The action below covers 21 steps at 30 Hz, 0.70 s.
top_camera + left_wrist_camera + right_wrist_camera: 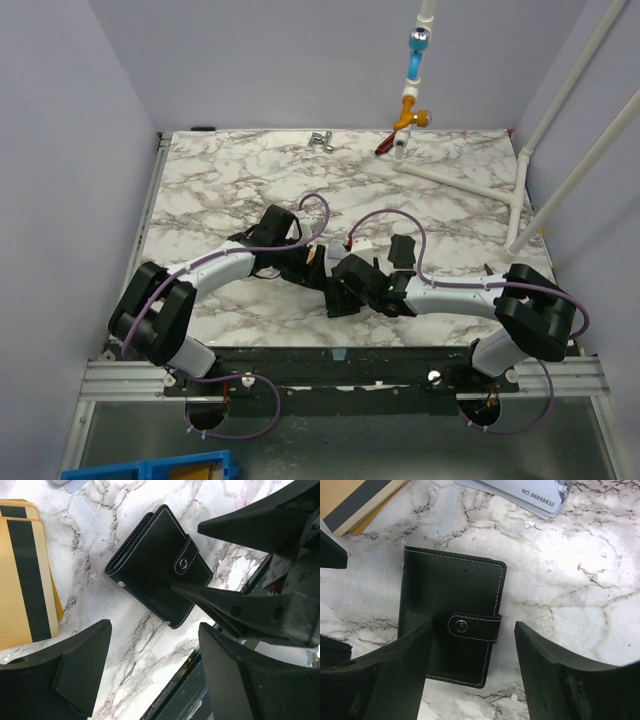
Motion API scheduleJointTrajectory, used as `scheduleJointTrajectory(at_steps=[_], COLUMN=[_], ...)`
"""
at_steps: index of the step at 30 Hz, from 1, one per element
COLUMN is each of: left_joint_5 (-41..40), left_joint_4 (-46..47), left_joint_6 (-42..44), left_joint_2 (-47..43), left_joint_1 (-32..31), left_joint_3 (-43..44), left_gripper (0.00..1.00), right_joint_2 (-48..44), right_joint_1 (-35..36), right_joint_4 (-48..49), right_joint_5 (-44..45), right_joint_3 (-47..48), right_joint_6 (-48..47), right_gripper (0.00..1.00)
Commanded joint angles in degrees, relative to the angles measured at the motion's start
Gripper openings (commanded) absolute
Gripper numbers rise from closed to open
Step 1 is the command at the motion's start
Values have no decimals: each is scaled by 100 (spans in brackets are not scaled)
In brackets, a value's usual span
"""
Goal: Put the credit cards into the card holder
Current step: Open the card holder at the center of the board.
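Note:
The card holder (451, 592) lies shut on the marble, its clasp tab (472, 626) snapped over one edge; it also shows as the card holder (152, 562). Gold-tan credit cards (22, 575) with a dark stripe lie stacked beside it, and pale grey-blue cards (520, 491) lie past it. My right gripper (470, 647) is open and hangs low over the holder's clasp end, one finger (402, 672) overlapping its corner. My left gripper (155, 647) is open over bare marble just short of the holder. In the top view both grippers (305, 262) (337, 287) meet mid-table and hide the holder.
A smaller black case (402, 250) lies right of the grippers. Small metal parts (320, 140) and a red-handled tool (385, 146) sit at the far edge. A white pipe frame (470, 182) crosses the back right. The table's near edge (185, 685) runs close under my left gripper.

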Motion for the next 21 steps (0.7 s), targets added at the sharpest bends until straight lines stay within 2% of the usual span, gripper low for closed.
scheduleJointTrajectory(at_steps=[1,7,15,21], left_joint_5=[-86,-77,-119,-170], left_joint_4=[14,-25,-98,-81], left_joint_6=[36,61,97,38], left_joint_2=[121,41,-43,43], left_joint_1=[-15,-7,20,20], left_joint_3=[124,145,109,117], left_gripper=[70,68,68,68], right_joint_2=[-159,163,508,318], right_joint_1=[14,13,-74,-137], right_joint_4=[86,215,419,583], right_joint_5=[190,165,276,320], right_joint_3=[191,242,162,-150], right_joint_6=[-215,-214,-170,-19], right_gripper=[71,70,59,40])
